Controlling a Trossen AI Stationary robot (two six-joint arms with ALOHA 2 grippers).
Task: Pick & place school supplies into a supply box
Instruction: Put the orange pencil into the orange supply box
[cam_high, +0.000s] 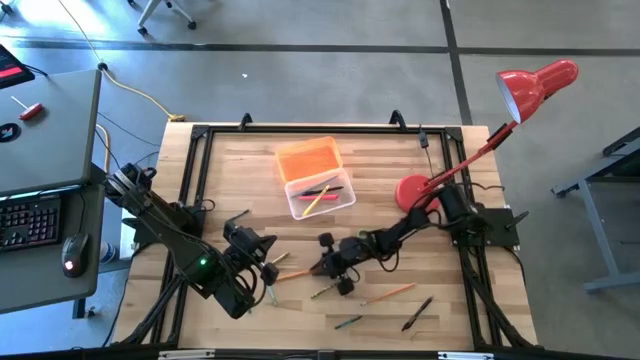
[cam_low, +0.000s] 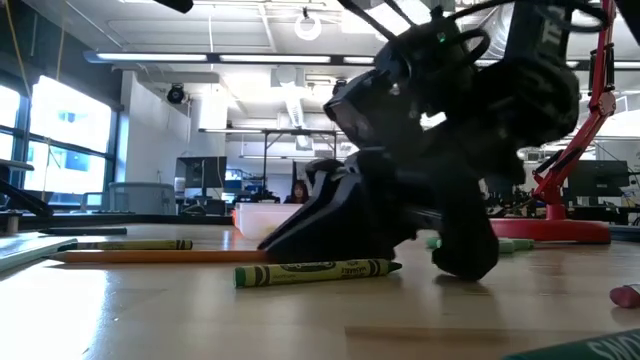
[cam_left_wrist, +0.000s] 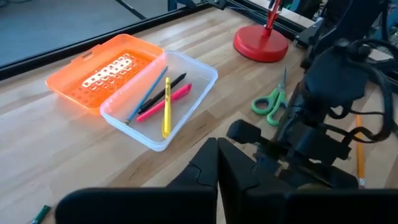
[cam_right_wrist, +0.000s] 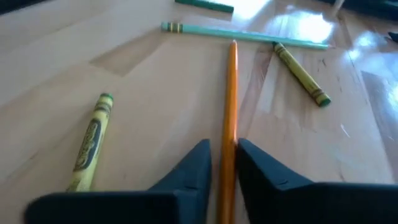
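Observation:
The supply box (cam_high: 320, 193) is a clear case with its orange lid (cam_high: 308, 158) lying open on the far side; in the left wrist view the box (cam_left_wrist: 186, 106) holds several pens and a yellow marker (cam_left_wrist: 166, 115). My right gripper (cam_high: 330, 265) is down at the table, shut on an orange pencil (cam_right_wrist: 231, 81). My left gripper (cam_left_wrist: 217, 177) hovers near the table's near-left, shut, touching nothing. Green-handled scissors (cam_left_wrist: 270, 102) lie flat beyond it. Crayons (cam_right_wrist: 90, 140) and a teal pencil (cam_right_wrist: 242, 34) lie loose on the wood. My right gripper pinches the orange pencil between its two fingers, on a stretch of the shaft (cam_right_wrist: 229, 134) near one end. The fingers slant down from the table's right, and the pencil runs out ahead of them. The pencil lies flat on the table (cam_low: 150, 256).
A red desk lamp stands with its round base (cam_high: 415, 192) at the table's right, behind my right arm. More pencils and pens (cam_high: 385, 293) lie near the near edge, and a green crayon (cam_low: 315, 270) lies just before the right gripper. A black frame (cam_high: 300, 128) borders the table.

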